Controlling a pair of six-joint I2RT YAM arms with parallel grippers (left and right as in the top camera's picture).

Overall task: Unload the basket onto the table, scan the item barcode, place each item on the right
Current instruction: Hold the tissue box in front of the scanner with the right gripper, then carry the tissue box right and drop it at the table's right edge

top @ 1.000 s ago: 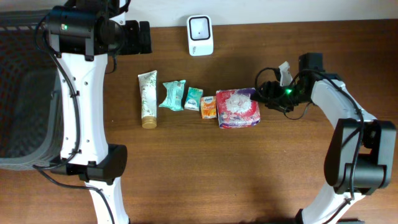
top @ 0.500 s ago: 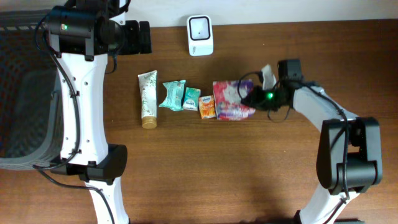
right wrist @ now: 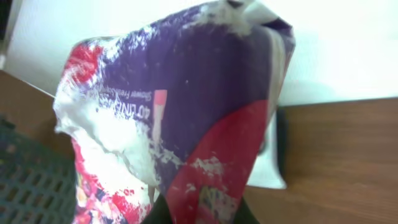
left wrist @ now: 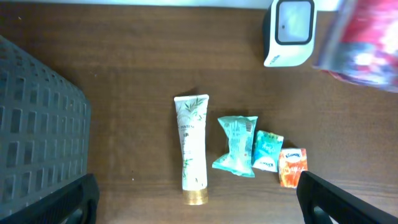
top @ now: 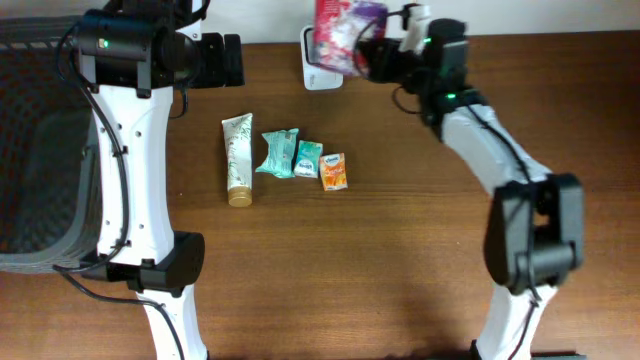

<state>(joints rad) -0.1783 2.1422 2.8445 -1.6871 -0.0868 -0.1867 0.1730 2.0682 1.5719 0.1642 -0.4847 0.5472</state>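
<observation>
The right gripper [top: 372,55] is clenched on the soft plastic pack printed in purple, red and white [top: 340,28], grasping it at one edge. The pack is lifted off the brown wooden bench [top: 400,250] and sits at the far edge of the bench, directly above the white rounded-rectangular scanner with the grey window [top: 320,78]. In the overhead view it covers the upper part of the scanner. In the right wrist view the pack fills most of the frame, with its printed side toward the camera and its text upside down; a barcode cannot be made out. The left gripper [left wrist: 197,176] is fully released and holds nothing. It hangs over the far left part of the bench, beside the dark mesh basket [top: 30,150]. Four items lie in a row on the bench: a cream tube with a gold cap [top: 238,160], a teal crinkled packet [top: 279,153], a small teal-and-white packet [top: 311,158] and a small orange packet [top: 335,171].
</observation>
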